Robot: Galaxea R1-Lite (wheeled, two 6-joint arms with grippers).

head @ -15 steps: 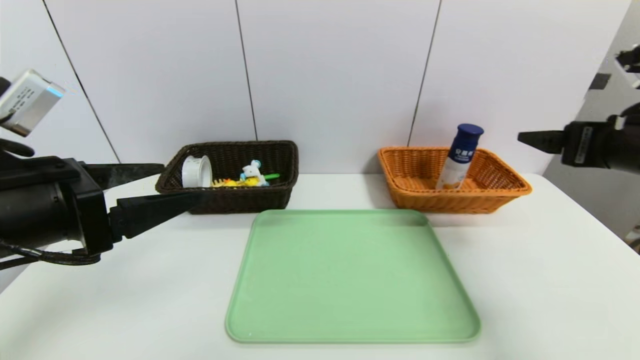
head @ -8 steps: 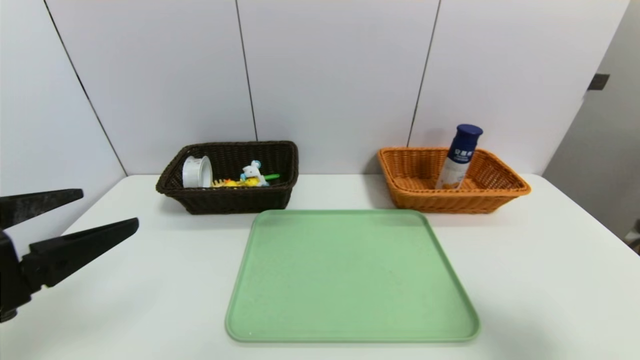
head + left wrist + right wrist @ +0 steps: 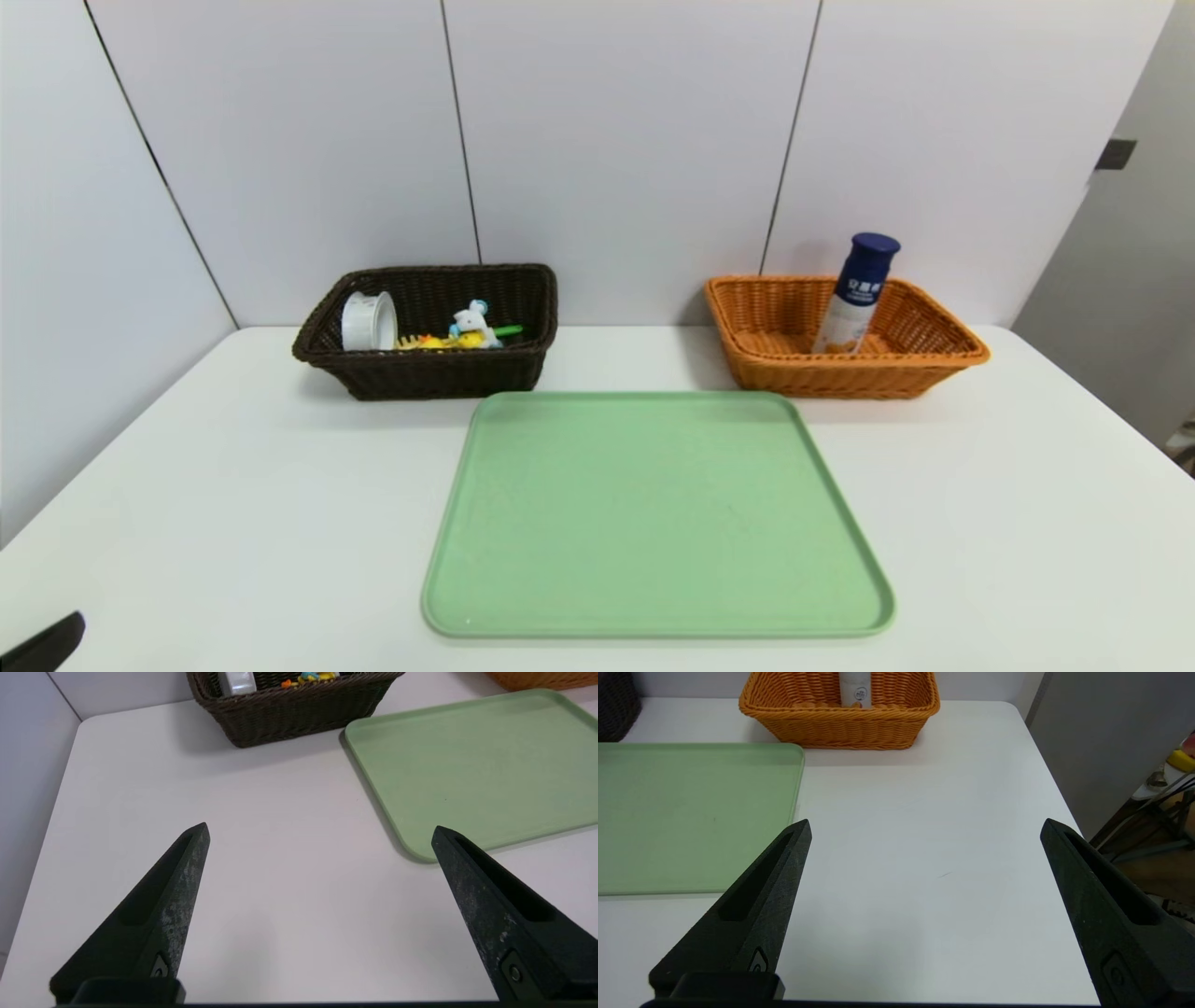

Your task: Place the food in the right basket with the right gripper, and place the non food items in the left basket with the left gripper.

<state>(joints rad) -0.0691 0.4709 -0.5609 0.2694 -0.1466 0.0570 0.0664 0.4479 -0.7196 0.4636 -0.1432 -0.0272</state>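
Evidently the sorting looks finished: the green tray (image 3: 658,513) on the counter (image 3: 233,485) is bare, presumably because it was the pickup spot. The bottle (image 3: 854,294) leans upright in the orange basket (image 3: 845,373) on the right, propped against its back wall. The dark basket (image 3: 425,369) on the left holds the tape roll (image 3: 367,320) and small toys (image 3: 467,329) (too jumbled to name each). The left claw (image 3: 320,833) hangs well above the counter's near left side, fingers wide apart and empty; the right claw (image 3: 924,828) likewise gapes empty over the near right side, clear of both baskets, likely parked.
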